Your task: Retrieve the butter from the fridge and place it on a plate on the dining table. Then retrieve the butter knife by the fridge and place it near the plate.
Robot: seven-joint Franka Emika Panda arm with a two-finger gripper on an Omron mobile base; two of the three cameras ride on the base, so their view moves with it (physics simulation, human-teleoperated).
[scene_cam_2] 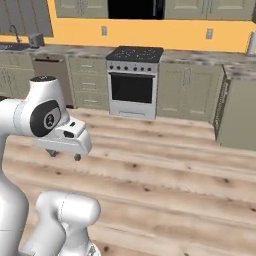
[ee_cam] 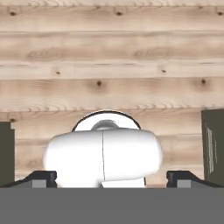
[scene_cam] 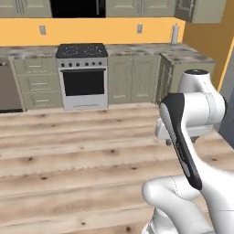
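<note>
Base is sitting mid-kitchen, facing the wall counter run; arm is folded up close to the base.

Left to right in the left base view: a dark appliance front is showing at the left edge under the marbled counter, then a beige drawer stack, then the stove with black cooktop and dark oven window, then beige cupboard doors. The counter is turning a corner at the right, with a pale upright cylinder standing on it against the orange wall. A black microwave is sitting between the upper cabinets above the stove. Wood plank floor is running across the whole foreground.

Gripper is hanging over bare floor, in front of the stove and well short of it, pointing down. Jaws are standing wide apart, as far as they go, with nothing between them. In the hand view the finger tips are sitting at the two bottom corners, looking straight down at planks.

Can't place the butter, fridge, plate, dining table or butter knife from these views.
</note>
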